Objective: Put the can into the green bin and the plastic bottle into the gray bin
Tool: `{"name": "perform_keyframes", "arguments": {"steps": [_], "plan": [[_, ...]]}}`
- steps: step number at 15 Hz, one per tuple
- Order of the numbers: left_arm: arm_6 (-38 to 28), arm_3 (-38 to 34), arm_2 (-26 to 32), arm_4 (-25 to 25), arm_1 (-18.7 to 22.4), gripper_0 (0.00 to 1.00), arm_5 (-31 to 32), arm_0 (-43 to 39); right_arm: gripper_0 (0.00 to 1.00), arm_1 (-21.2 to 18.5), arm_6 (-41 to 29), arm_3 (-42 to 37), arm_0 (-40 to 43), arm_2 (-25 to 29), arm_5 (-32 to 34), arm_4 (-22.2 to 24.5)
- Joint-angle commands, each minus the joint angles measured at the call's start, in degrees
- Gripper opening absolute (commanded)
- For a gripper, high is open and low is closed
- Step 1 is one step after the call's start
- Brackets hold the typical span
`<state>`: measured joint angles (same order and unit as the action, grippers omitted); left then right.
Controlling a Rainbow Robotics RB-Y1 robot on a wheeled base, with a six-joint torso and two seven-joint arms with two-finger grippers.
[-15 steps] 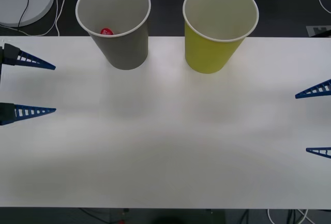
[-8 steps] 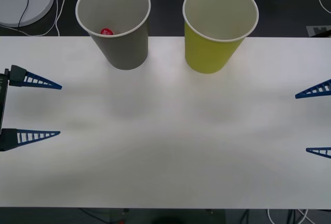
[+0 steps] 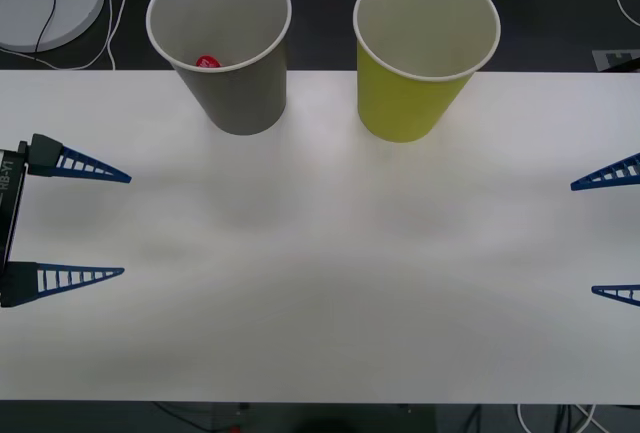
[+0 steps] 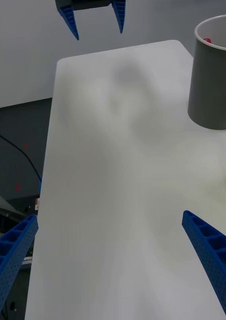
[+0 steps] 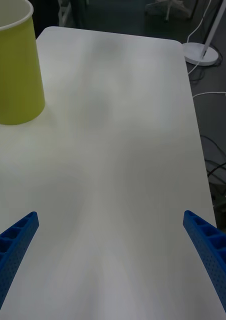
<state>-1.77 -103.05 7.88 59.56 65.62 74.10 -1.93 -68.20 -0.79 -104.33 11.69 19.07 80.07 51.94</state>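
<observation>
Hovering, left gripper (image 3: 120,224): at the left edge of the front view, over the worktop (image 3: 320,283); fingers spread wide, nothing between them.
Right gripper (image 3: 605,237): at the right edge of the front view, fingers likewise wide apart and empty, apparently parked.
Plastic bottle (image 3: 207,60): only the red cap is seen, high inside the gray bin (image 3: 230,83), against its near-left inner wall. Judged delivered.
Gray bin: upper left of centre in the front view, upright at the far edge of the worktop; in the right wrist view (image 4: 213,80) it stands at the upper right, with the cap just inside the rim.
Green bin (image 3: 415,83): upper right of centre, upright, just beside the gray bin but apart from it. What shows of its white inside is bare; the bottom is hidden, so the can cannot be confirmed.
Handling, bottle: likely light, smooth-walled and yielding under squeeze; if retrieved, best held across the body below the cap, though the deep bin would hinder reach.
Handling, bins: paper-cup build, probably light and easily tipped or dented; avoid knocking the rims.
Edges: both bins sit near the far edge, so a push away from the robot risks a fall.
Open room: wide bare worktop between the grippers and in front of the bins; ample clearance for either arm.
</observation>
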Motion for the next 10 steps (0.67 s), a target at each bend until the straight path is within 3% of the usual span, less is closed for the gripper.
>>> {"name": "perform_keyframes", "arguments": {"steps": [1,10], "plan": [[-0.87,-2.07,0.82,-0.14,0.03,1.00,-0.63,-1.41,1.00,0.00,0.00,0.00,0.00,0.00,0.00,0.00],[-1.57,-3.03,0.82,-0.14,0.03,1.00,-0.72,-2.29,1.00,0.00,0.00,0.00,0.00,0.00,0.00,0.00]]}}
